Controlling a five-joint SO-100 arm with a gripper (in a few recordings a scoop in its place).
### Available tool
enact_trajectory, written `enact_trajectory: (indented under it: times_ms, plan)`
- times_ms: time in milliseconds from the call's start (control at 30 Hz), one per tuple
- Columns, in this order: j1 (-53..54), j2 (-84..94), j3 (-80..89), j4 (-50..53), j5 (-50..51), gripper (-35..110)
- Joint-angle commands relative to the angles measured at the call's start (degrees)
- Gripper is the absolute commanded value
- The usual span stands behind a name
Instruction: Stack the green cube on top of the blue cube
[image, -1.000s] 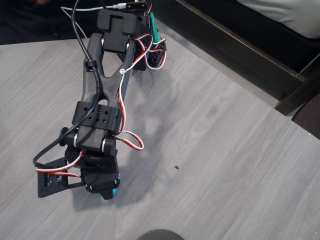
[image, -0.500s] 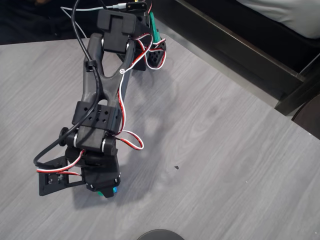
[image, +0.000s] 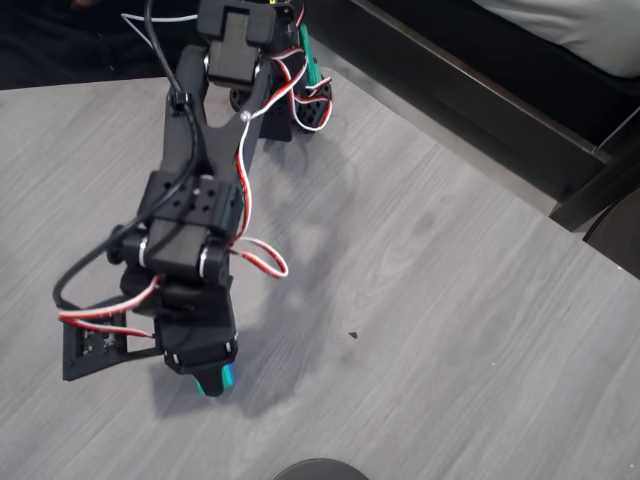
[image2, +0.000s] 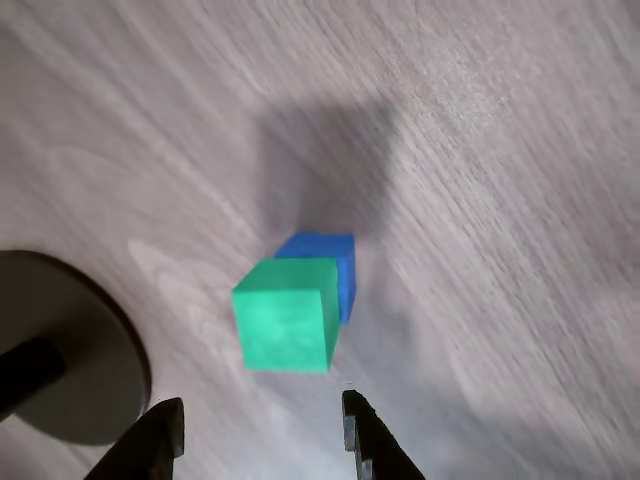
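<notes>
Wrist view: green cube (image2: 286, 313) sits on blue cube (image2: 330, 262) mid-frame, offset toward lower left but looks supported, so stack looks done imo. My tool (image2: 262, 418) is apart, empty, above the pair; only left is backing off the table (image2: 500, 150).

Grey wood-grain table (image: 450, 300), round dark base (image2: 70, 350)

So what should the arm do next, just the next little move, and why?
Probably keep backing the end effector straight away. In the wrist view the green cube appears to sit on the blue cube, offset toward the camera so blue shows behind it. The fingers are spread apart and touch neither cube, so a clean retreat avoids knocking the stack.
</notes>
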Motion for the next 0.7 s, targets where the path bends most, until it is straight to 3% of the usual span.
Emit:
enact_trajectory:
  times_ms: [0,367,600,667]
  plan:
    - [-0.26,9.05,-2.37,3.60,-0.18,25]
    - [-2.29,39.64,3.78,21.01,13.71,25]
    - [-1.67,88.77,53.35,-4.04,13.01,23]
    - [-1.85,104.85,66.18,-8.44,15.21,0]
